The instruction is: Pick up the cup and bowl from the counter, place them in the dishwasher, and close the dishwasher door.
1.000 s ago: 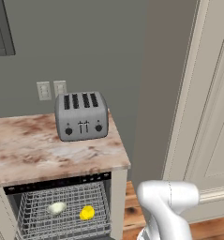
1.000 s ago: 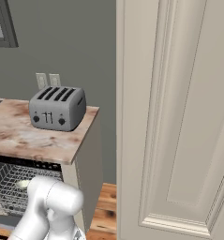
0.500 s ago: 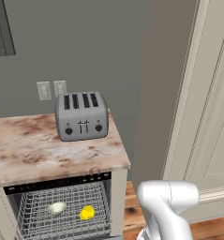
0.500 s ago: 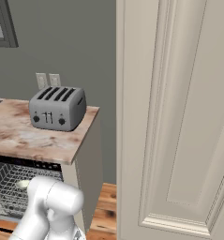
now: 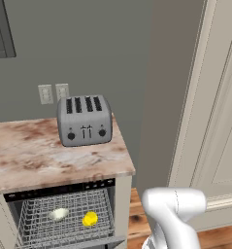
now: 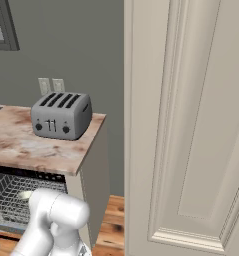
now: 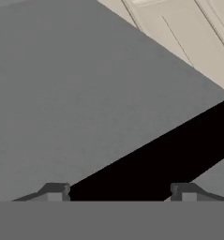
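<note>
A smooth, glossy white robot arm (image 5: 173, 214) is seen in the left base view, made of thick rounded tubular segments that meet at a bulbous, capsule-shaped elbow casing. The same white arm is seen in the right base view, where soft grey shading is cast under its rounded joint housing, and no cables, screws or markings can be made out on its shell. In the hand view, the gripper (image 7: 118, 191) is shown as two small dark grey fingertips (image 7: 55, 191) with blocky, angular tops and slightly lighter square faces.
</note>
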